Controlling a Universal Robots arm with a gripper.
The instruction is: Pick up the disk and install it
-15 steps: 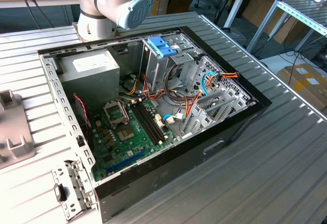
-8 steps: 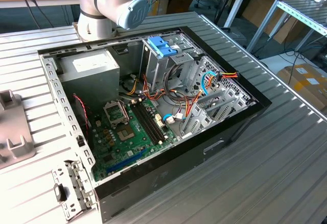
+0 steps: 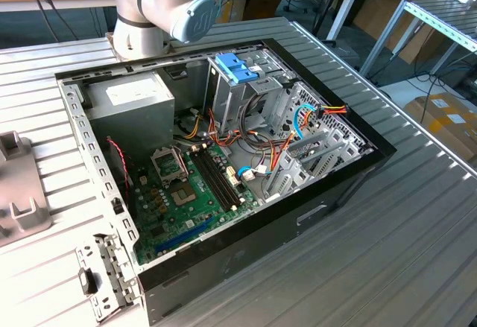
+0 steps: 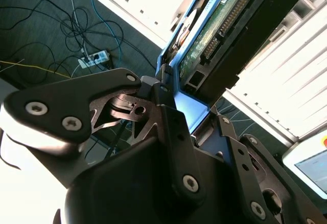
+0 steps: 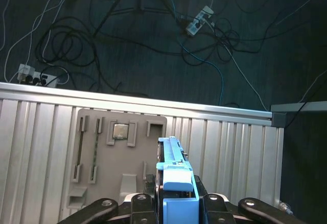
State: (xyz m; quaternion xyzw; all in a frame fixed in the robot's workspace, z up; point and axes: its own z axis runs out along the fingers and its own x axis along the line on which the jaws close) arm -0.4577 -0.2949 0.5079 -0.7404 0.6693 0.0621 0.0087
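Between the claw's [image 4: 191,106] two dark fingers [image 4: 171,117], in the second wrist view, sits the light-blue rail of the disk [image 4: 219,27]. The claw is drawn in narrow on that rail and holds the disk in the air. The disk's green circuit board and a row of black connector pins face this camera, with the dark body behind them. In the first wrist view the claw [image 5: 176,206] grips the same disk [image 5: 172,157] seen edge-on, a slim blue strip standing out from between the fingers [image 5: 204,198]. Past it lies the ribbed metal worktop [image 5: 240,147], and on that a flat grey tray [image 5: 139,155] with shaped recesses. One recess holds a small square chip [image 5: 120,130], and two long thin slots run along one side. Beyond the worktop's edge the dark floor [image 5: 133,55] carries loose cables [image 5: 76,45] and a power strip [image 5: 199,20]. In the exterior view the arm [image 3: 168,3] rises behind an open computer case [image 3: 246,237] lying on the worktop [image 3: 402,252]. Inside the case are the green motherboard [image 3: 186,193], the grey power supply [image 3: 134,100] on the side toward the arm, a blue plastic piece [image 3: 235,66] with two paddle tabs atop a metal cage, and bundles of coloured wires [image 3: 287,144]. The grey tray [image 3: 19,193] sits at the exterior view's left, apart from the case.
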